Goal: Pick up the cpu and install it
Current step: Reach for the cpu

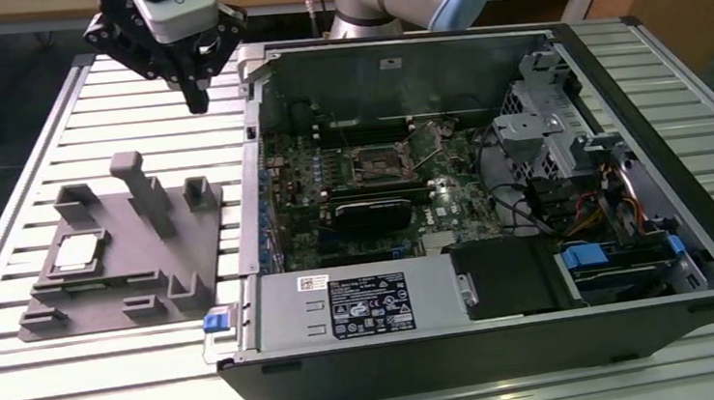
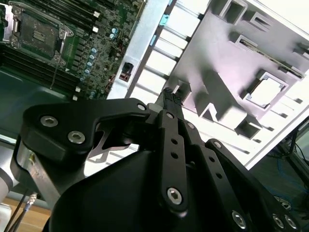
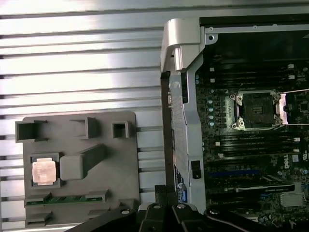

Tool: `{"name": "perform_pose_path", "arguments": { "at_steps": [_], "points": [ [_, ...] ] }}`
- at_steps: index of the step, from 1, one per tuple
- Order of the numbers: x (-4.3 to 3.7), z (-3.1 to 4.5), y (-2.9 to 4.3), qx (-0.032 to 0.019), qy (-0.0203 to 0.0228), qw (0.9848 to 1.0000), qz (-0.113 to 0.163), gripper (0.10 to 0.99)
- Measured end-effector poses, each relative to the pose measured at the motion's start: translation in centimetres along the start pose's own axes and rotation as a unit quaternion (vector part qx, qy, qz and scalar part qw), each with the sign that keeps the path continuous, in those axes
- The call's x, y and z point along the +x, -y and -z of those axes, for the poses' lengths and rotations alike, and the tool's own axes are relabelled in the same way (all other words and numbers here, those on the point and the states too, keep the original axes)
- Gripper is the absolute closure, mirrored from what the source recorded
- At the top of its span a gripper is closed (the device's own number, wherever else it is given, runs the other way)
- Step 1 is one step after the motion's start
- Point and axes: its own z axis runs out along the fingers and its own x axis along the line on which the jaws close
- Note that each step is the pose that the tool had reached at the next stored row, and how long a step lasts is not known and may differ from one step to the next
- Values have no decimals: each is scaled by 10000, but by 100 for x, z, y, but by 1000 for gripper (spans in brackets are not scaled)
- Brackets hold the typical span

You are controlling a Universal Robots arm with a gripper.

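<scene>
well, from my end the gripper (image 1: 197, 101) hangs above the slatted metal table (image 1: 77, 399), off the far corner of the open computer case (image 1: 474, 355) and well apart from the cpu (image 1: 77, 252). its fingers look pressed together with nothing between them; in the second wrist view they narrow to a single dark tip (image 2: 170, 95), and in the first wrist view the same tip (image 3: 164, 191) sits over the gap between the tray and the case wall.

the cpu lies flat, shiny side up, in a square pocket of the grey plastic tray (image 1: 120, 298), toward the exterior view's left end of it. i see it seated the same way in both wrist views (image 3: 42, 170) (image 2: 265, 92), just beside a raised grey block (image 3: 79, 164). a thin green strip (image 3: 63, 199) lies in a slot of the tray, near the cpu.

the tray rests on the table to the exterior view's left of the case, close to it but not touching. inside the case, the socket (image 1: 373, 165) on the green board is dark and bare in the middle (image 3: 253, 110), with a metal frame around it.
</scene>
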Motion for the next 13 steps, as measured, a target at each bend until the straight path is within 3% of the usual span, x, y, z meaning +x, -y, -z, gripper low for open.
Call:
{"name": "perform_pose_path", "arguments": {
  "at_steps": [10,11,13],
  "points": [
    [87,-5,7,0,-7,10000,0,980],
    [241,-14,19,2,-21,10000,-1,980],
    [259,-15,20,2,-23,10000,-1,980]
  ]
}}
